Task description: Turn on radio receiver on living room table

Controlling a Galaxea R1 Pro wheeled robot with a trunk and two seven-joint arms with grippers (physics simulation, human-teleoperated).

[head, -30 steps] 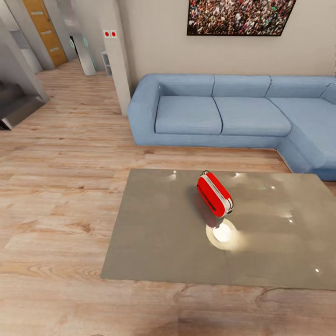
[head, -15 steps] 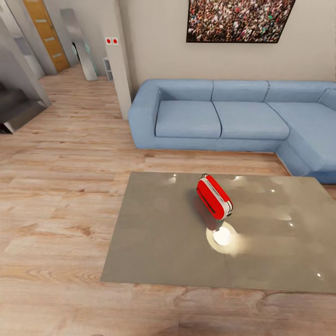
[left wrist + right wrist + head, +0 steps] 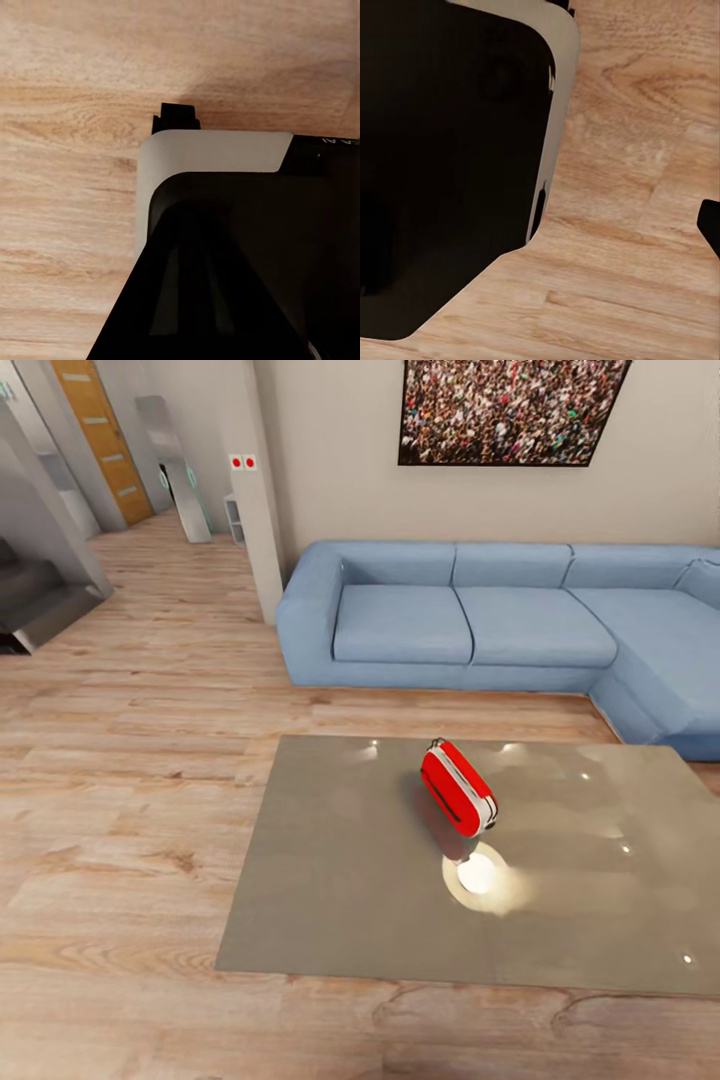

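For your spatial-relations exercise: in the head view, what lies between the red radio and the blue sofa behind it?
In the head view, the radio receiver and the sofa are separated by bare tabletop, then a strip of bare wood floor.

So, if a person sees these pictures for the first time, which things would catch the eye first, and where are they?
First comes the small bright red radio with a white trim band, standing alone near the middle of the large low table with the glossy grey-taupe top, beside a bright glare spot. Behind the table, the long blue L-shaped sofa runs along the beige wall, under a framed picture of a dense crowd.
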